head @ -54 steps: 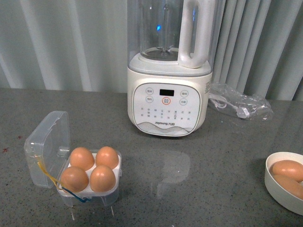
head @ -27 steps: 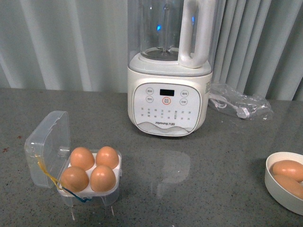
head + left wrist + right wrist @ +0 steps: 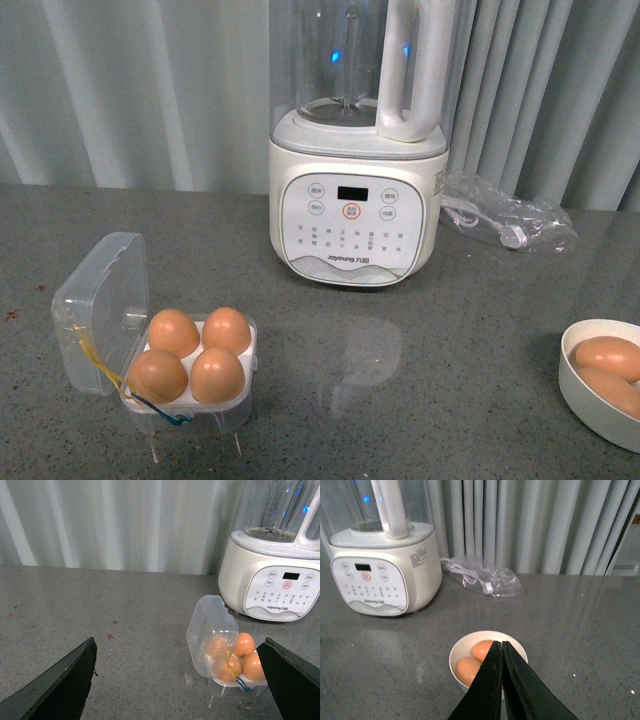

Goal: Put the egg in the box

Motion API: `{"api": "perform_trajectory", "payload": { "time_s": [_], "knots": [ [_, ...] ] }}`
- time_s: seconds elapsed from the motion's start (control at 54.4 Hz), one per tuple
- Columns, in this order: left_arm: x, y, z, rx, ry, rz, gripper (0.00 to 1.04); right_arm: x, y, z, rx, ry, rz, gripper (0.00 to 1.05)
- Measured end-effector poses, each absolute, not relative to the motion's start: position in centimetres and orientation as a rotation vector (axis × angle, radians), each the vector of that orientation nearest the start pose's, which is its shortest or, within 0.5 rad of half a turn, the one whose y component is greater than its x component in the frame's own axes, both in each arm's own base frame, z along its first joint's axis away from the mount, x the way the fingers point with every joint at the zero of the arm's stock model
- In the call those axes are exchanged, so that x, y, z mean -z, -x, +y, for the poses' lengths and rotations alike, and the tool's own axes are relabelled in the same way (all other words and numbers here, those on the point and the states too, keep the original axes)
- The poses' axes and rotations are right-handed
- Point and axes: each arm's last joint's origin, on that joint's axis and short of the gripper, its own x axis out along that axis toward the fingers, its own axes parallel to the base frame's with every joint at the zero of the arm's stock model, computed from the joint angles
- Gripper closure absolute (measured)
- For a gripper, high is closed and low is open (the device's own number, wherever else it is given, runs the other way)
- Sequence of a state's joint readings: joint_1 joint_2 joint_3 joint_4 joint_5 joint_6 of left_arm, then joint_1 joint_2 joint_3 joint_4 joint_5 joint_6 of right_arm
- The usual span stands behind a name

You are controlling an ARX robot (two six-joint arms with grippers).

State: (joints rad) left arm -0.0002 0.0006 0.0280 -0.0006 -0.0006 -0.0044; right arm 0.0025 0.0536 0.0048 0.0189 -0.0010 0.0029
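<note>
The clear box stands at the front left of the table with its lid open. All its hollows hold brown eggs; one is the egg. The box also shows in the left wrist view, lid toward the camera. My left gripper is open and empty, hanging back from the box, with the box showing between the wide-apart fingers. My right gripper is shut and empty, above the near rim of the white bowl, which holds two brown eggs. Neither gripper shows in the front view.
A white blender with a clear jug stands at the back centre. A clear plastic bag with a cable lies to its right. The white bowl sits at the table's right edge. Grey curtains hang behind.
</note>
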Motion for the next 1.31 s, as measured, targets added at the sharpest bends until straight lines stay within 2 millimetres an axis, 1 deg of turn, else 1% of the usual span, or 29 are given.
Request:
{"api": "perform_trajectory", "payload": {
  "time_s": [0.092, 0.386, 0.423, 0.478, 0.551, 0.625, 0.699, 0.717, 0.809, 0.901, 0.938, 0.993, 1.029, 1.103, 1.232, 1.305],
  "knots": [
    [-17.3, -9.6, 0.0, 0.000, 0.004, -0.027, 0.07, -16.5, -9.8, 0.0, -0.003, -0.002, -0.005, 1.02],
    [-17.3, -9.6, 0.0, 0.000, 0.004, -0.027, 0.07, -16.5, -9.8, 0.0, -0.003, -0.003, -0.001, 1.02],
    [-17.3, -9.6, 0.0, 0.000, 0.004, -0.027, 0.07, -16.5, -9.8, 0.0, -0.003, -0.002, -0.001, 1.00],
    [-17.3, -9.6, 0.0, 0.000, 0.004, -0.027, 0.07, -16.5, -9.8, 0.0, -0.003, -0.002, -0.001, 0.92],
    [-17.3, -9.6, 0.0, 0.000, 0.004, -0.027, 0.07, -16.5, -9.8, 0.0, -0.003, -0.002, -0.001, 0.78],
    [-17.3, -9.6, 0.0, 0.000, 0.004, -0.027, 0.07, -16.5, -9.8, 0.0, -0.003, -0.002, -0.001, 0.67],
    [-17.3, -9.6, 0.0, 0.000, 0.004, -0.027, 0.07, -16.5, -9.8, 0.0, -0.003, -0.002, -0.001, 0.53],
    [-17.3, -9.6, 0.0, 0.000, 0.004, -0.027, 0.07, -16.5, -9.8, 0.0, -0.003, -0.002, -0.001, 0.51],
    [-17.3, -9.6, 0.0, 0.000, 0.004, -0.027, 0.07, -16.5, -9.8, 0.0, -0.003, -0.002, -0.001, 0.28],
    [-17.3, -9.6, 0.0, 0.000, 0.004, -0.027, 0.07, -16.5, -9.8, 0.0, -0.003, -0.002, -0.001, 0.10],
    [-17.3, -9.6, 0.0, 0.000, 0.004, -0.027, 0.07, -16.5, -9.8, 0.0, -0.003, -0.003, -0.001, 0.06],
    [-17.1, -9.7, 0.0, -0.059, 0.022, 0.052, 0.07, -16.5, -9.8, 0.0, -0.003, -0.003, -0.001, 0.07],
    [-16.8, -9.9, 0.0, -0.111, 0.012, 0.158, 0.07, -16.5, -9.8, 0.0, -0.003, -0.002, -0.001, 0.08],
    [-16.7, -10.9, 0.0, -0.124, 0.000, 0.266, 0.07, -16.5, -9.8, 0.0, -0.003, -0.002, -0.001, 0.07],
    [-17.6, -12.7, 0.1, -0.100, -0.033, 0.317, 0.07, -16.5, -9.8, 0.0, -0.004, -0.002, -0.001, 0.07],
    [-18.5, -14.5, 0.4, -0.077, -0.046, 0.324, 0.07, -16.5, -9.8, 0.0, -0.003, -0.002, -0.001, 0.07]
  ]
}}
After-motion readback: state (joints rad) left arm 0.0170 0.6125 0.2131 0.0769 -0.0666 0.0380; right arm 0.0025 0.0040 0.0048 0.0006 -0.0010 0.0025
